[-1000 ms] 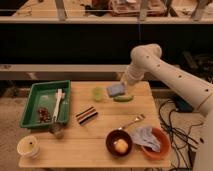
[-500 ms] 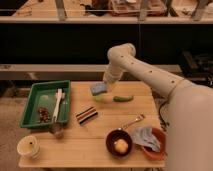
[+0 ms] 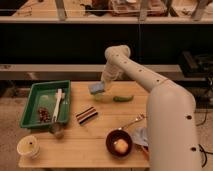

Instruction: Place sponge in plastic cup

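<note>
My gripper (image 3: 101, 84) is at the far middle of the wooden table (image 3: 95, 145), at the end of the white arm that comes in from the right. It is shut on a blue-grey sponge (image 3: 96, 88) and holds it just above the pale green plastic cup (image 3: 101, 98). The sponge and gripper hide most of the cup. I cannot tell whether the sponge touches the cup's rim.
A green chili (image 3: 122, 98) lies right of the cup. A green tray (image 3: 31, 103) holding a white utensil stands at the left. A striped dark packet (image 3: 86, 115), a spoon (image 3: 131, 121), a dark bowl (image 3: 119, 145) and a white cup (image 3: 29, 146) lie nearer.
The gripper has carried the sponge leftward from above the chili to above the plastic cup. The arm has swung closer and now fills the right foreground.
</note>
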